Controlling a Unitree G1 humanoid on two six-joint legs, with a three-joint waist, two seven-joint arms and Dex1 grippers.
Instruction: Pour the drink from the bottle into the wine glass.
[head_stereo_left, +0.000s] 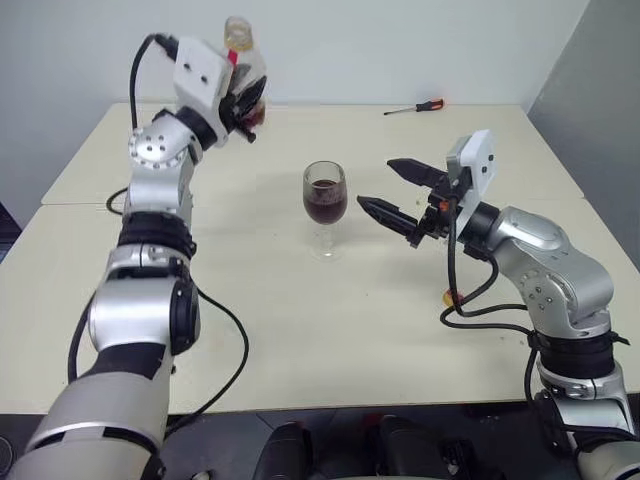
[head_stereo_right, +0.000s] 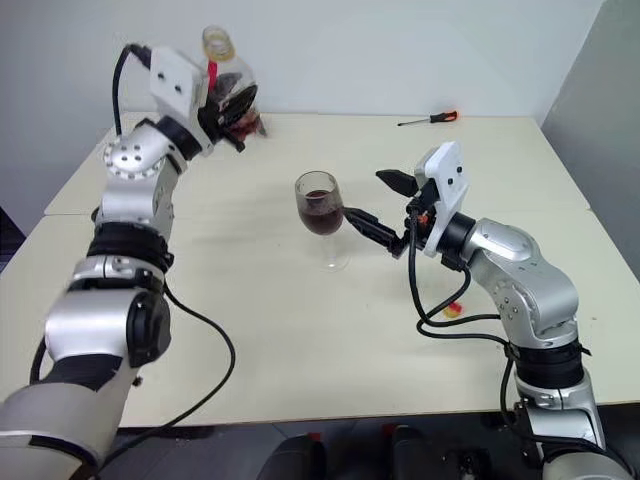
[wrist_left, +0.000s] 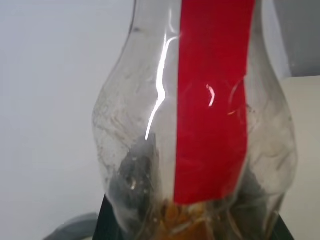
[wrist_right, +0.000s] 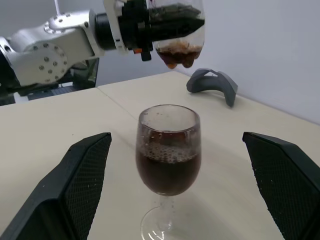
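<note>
My left gripper (head_stereo_left: 243, 104) is shut on the bottle (head_stereo_left: 245, 75), holding it raised above the table's far left part. The bottle is clear with a red strip (wrist_left: 210, 100), its neck (head_stereo_left: 238, 30) points up, and a little dark drink (wrist_right: 177, 54) is left at its bottom. The wine glass (head_stereo_left: 325, 205) stands upright mid-table, its bowl about half full of dark red-brown drink (wrist_right: 169, 172). My right gripper (head_stereo_left: 375, 184) stands open just right of the glass at bowl height, apart from it, with its black fingers (wrist_right: 75, 190) on either side of the glass in the right wrist view.
A screwdriver (head_stereo_left: 415, 107) with a red handle lies at the table's far right. A small orange and yellow object (head_stereo_right: 452, 310) sits on the table beside my right arm. A grey curved object (wrist_right: 212, 82) rests near the back edge. A cable (head_stereo_left: 225, 350) hangs from my left arm.
</note>
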